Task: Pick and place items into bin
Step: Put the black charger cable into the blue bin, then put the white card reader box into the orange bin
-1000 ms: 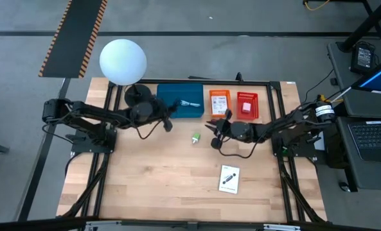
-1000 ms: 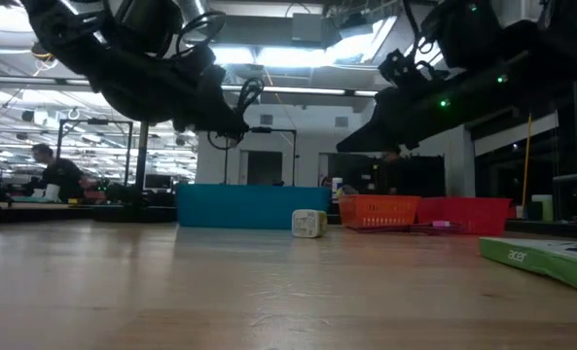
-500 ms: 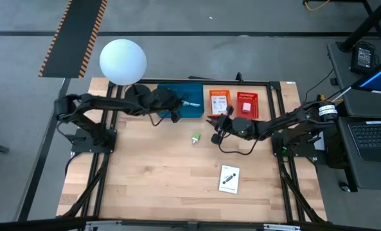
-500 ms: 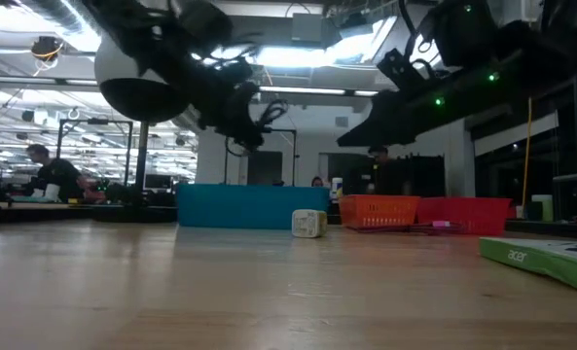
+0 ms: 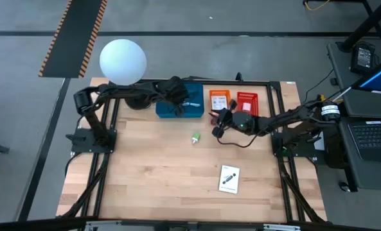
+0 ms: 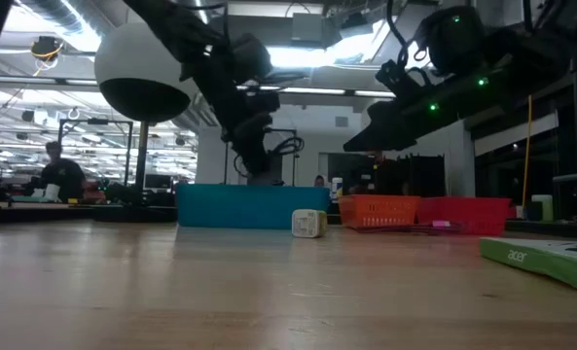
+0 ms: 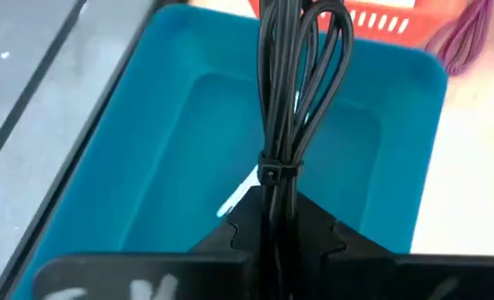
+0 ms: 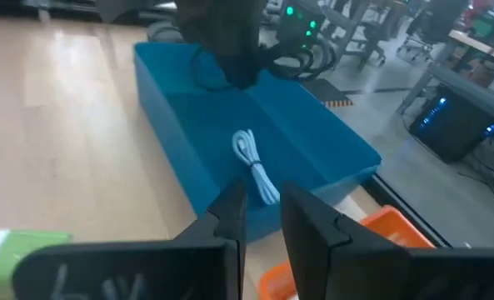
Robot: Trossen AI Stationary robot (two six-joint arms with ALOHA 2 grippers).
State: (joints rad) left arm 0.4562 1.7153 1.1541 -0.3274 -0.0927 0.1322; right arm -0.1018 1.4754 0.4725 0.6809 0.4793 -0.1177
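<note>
My left gripper (image 7: 273, 218) pinches the black cable bundle (image 7: 292, 83), hanging over the blue bin (image 5: 179, 102) at the table's (image 5: 158, 179) far edge. A white cord (image 8: 255, 164) lies in that bin. Green lump (image 5: 195, 137) on the table, mid. My right gripper (image 5: 217, 126) hovers just beside the orange bin (image 5: 219, 101), fingers (image 8: 230, 212) slightly apart, nothing held. White card (image 5: 229, 179) toward the near right corner.

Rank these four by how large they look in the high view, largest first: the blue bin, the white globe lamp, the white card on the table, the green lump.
1. Blue bin and white globe lamp: too alike to rank, and the bin is partly hidden by the left arm.
2. White card.
3. Green lump.
</note>
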